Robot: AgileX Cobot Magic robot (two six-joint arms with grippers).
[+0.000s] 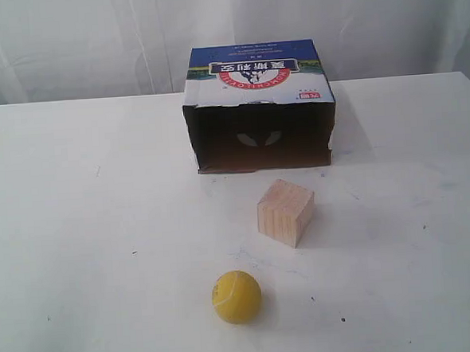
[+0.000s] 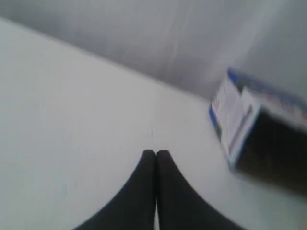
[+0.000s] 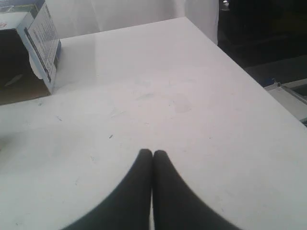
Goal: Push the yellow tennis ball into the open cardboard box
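Observation:
The yellow tennis ball rests on the white table near the front, a little left of centre. At the back stands the open cardboard box, blue and white with an upside-down red logo, its dark opening facing the ball. Neither arm shows in the exterior view. My left gripper is shut with nothing in it, over bare table, with the box blurred off to one side. My right gripper is also shut and empty, and a corner of the box shows far from it. The ball is out of both wrist views.
A light wooden cube sits between the ball and the box's opening, slightly right of the ball. The white table ends at a right edge, with dark floor beyond. A white curtain hangs behind.

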